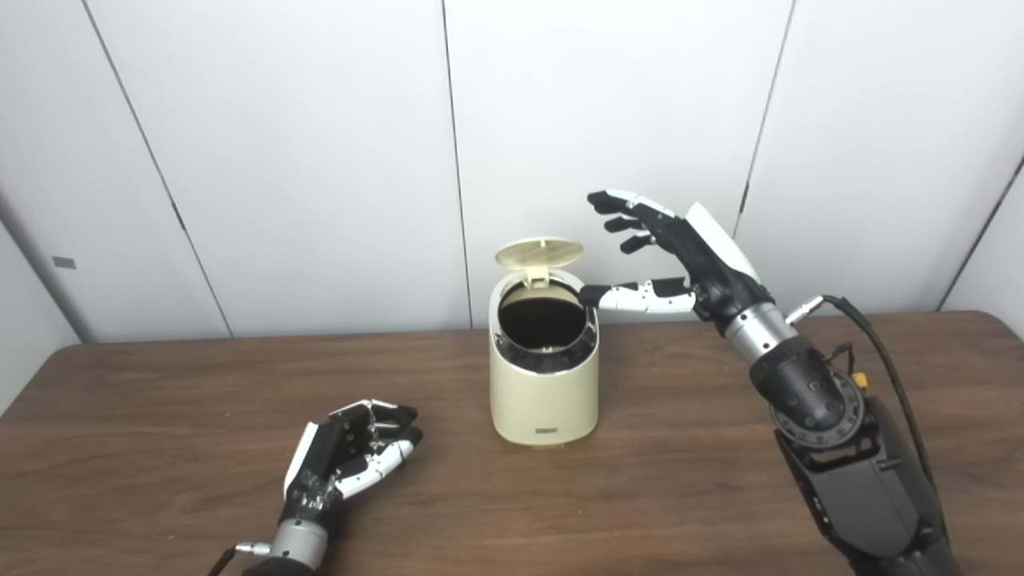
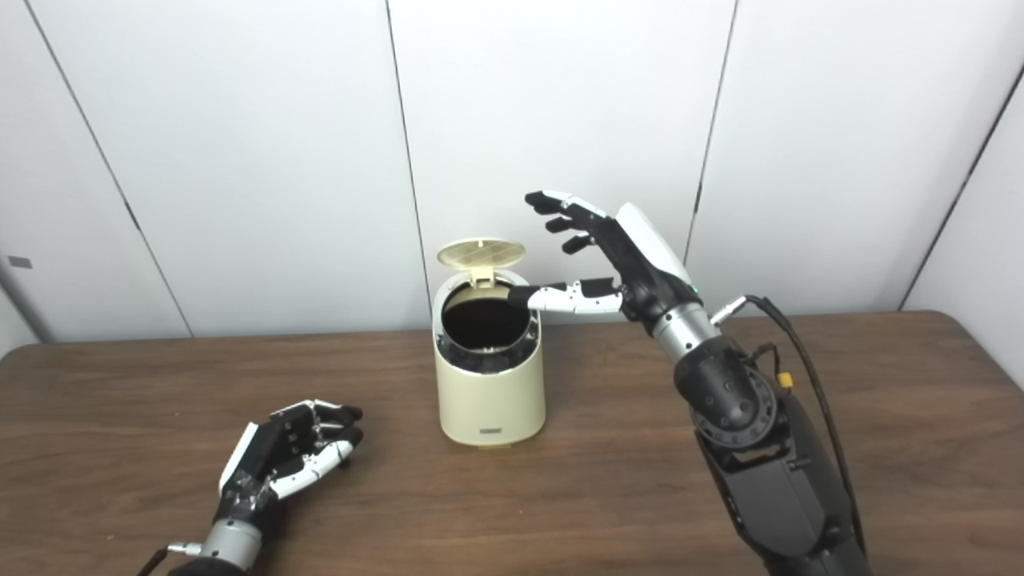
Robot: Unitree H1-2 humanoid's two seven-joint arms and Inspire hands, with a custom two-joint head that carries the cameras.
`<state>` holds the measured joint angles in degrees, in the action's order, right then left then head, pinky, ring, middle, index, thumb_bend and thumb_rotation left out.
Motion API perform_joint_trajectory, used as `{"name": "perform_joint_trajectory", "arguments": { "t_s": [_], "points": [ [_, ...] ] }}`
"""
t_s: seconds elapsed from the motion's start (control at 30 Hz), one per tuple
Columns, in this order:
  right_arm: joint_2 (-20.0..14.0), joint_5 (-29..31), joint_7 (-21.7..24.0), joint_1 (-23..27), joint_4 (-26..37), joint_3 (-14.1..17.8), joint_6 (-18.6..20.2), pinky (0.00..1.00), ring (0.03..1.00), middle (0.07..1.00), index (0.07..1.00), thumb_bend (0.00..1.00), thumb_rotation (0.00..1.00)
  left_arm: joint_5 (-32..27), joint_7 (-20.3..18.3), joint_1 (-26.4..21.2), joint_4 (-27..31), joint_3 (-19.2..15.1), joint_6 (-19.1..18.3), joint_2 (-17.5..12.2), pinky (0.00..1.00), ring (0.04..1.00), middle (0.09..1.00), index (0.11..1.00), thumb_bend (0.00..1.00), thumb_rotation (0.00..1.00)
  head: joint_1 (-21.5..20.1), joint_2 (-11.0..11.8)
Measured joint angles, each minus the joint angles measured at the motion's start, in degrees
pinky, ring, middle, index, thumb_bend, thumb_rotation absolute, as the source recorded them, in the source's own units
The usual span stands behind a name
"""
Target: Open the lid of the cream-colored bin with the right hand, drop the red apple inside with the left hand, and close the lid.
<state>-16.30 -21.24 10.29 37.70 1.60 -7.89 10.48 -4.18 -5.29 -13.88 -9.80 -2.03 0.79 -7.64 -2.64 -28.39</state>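
Note:
The cream-colored bin (image 1: pixel 545 400) stands upright in the middle of the wooden table (image 1: pixel 680 480). Its round lid (image 1: pixel 540 252) is tipped up at the back, and the dark inside shows. My right hand (image 1: pixel 676 256) hovers open just right of the lid, fingers spread above it, the thumb reaching to the bin's rim. My left hand (image 1: pixel 352 456) hovers low over the table to the front left of the bin, fingers curled with nothing visible in them. No red apple shows in either view.
White wall panels (image 1: pixel 320 160) stand behind the table's far edge. My right forearm (image 1: pixel 848 464) with its black cable rises from the bottom right corner.

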Motion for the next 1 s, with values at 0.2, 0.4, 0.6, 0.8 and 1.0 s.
{"name": "perform_joint_trajectory", "arguments": {
  "t_s": [0.2,0.4,0.6,0.8,1.0],
  "points": [
    [-0.36,-2.65,2.91,4.34,-2.11,-2.80,3.60,0.76,0.839,0.848,0.808,0.61,0.51,0.46,0.01,0.00,-1.13,0.40,2.15,-0.01,0.43,0.602,0.666,0.499,0.51,0.07,0.09,0.00],
    [-1.53,-4.70,6.64,7.35,-3.22,-6.23,4.09,0.79,0.849,0.829,0.794,0.64,0.57,1.36,0.08,-0.01,-1.43,0.67,2.96,0.03,0.41,0.598,0.665,0.498,0.50,0.07,0.44,0.00],
    [-2.18,-6.13,7.99,7.32,-3.81,-8.11,2.84,0.78,0.862,0.824,0.771,0.66,0.63,1.44,0.14,-0.01,-1.70,0.53,3.54,0.41,0.41,0.596,0.664,0.498,0.51,0.07,0.70,-0.09],
    [-2.31,-5.79,8.65,7.03,-2.47,-8.24,1.01,0.83,0.886,0.777,0.719,0.66,0.62,1.85,0.11,-0.01,-1.71,0.55,3.76,0.60,0.40,0.591,0.663,0.498,0.50,0.07,0.79,-0.18],
    [-3.41,-5.73,10.83,5.70,0.06,-8.54,0.33,0.78,0.896,0.792,0.718,0.67,0.64,1.98,0.02,-0.01,-1.71,0.54,3.86,0.58,0.41,0.593,0.665,0.498,0.50,0.07,1.05,-0.53]
  ]
}}
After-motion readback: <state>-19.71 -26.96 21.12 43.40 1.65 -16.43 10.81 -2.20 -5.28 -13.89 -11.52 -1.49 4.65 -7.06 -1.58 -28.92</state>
